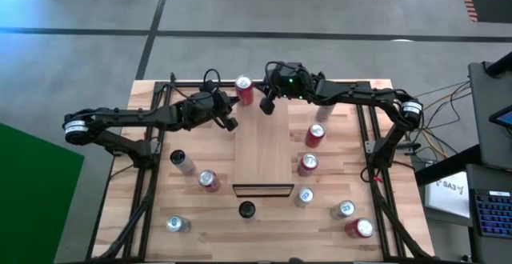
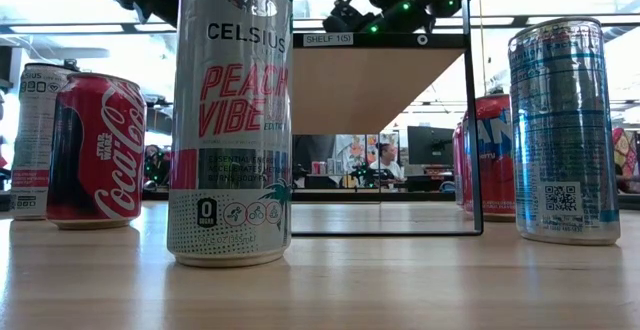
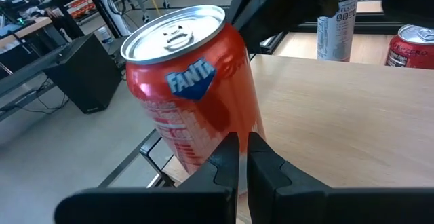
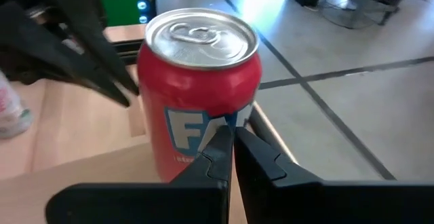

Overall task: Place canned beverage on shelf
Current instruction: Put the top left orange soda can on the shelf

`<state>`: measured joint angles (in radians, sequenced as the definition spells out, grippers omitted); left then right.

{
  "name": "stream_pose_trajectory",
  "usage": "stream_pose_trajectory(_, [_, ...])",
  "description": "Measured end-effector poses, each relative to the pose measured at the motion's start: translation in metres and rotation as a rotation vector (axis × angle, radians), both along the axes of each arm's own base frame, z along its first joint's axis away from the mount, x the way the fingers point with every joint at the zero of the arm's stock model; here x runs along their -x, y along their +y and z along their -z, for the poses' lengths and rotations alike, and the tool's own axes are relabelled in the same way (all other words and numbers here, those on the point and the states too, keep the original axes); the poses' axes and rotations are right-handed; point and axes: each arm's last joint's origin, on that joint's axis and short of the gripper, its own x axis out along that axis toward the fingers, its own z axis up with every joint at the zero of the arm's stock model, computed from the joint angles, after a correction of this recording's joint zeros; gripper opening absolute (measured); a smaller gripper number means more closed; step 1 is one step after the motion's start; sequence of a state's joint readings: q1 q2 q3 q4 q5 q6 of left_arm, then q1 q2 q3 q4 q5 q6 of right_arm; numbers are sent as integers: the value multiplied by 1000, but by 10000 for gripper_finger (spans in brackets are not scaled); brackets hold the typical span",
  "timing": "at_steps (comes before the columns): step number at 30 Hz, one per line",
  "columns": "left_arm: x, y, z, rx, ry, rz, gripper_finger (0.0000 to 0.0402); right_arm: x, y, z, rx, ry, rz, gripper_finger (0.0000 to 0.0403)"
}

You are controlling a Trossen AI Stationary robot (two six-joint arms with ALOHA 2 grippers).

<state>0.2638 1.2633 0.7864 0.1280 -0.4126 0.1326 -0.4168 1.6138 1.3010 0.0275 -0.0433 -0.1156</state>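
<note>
- Standing upright at the far edge of the shelf, the Fanta can [image 1: 244, 90], on the far left corner of the shelf [image 1: 264, 148], long axis vertical, already on the shelf.
- Flanked by both arms: left hand [image 1: 230, 123] near it on its left and slightly nearer the front; right hand [image 1: 266, 104] just beside it on its right, judged the closer of the two.
- Pressed together, fingers of both hands, pinching nothing; can free of either.
- Judged necessary for a grasp: fingers spread first, then brought around the can's body from the side.
- Seen from the left wrist: can [image 3: 186, 81] directly ahead of the closed fingertips [image 3: 230, 166], at the shelf's corner.
- Seen from the right wrist: same can [image 4: 200, 88] ahead of its closed fingertips [image 4: 227, 153].
- Hidden in the low view: this can, behind a tall Celsius can [image 2: 232, 120]; shelf underside [image 2: 370, 90] shown raised instead.
</note>
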Motion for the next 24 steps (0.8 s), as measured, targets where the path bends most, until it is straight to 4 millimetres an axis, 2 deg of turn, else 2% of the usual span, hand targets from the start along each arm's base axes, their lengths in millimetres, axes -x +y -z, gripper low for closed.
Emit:
stream_pose_trajectory(11, [0,0,0,0,1,0,0,2,1,1,-15,21,-12,11])
stream_pose_trajectory(15, [0,0,0,8,-1,-1,0,5,0,-2,-2,25,48,11])
stream_pose_trajectory(19, [3,-2,2,42,26,-7,0,7,-5,-6,40,8,95,11])
stream_pose_trajectory(24, [4,-2,3,45,30,-11,0,0,-14,3,63,-7,100,11])
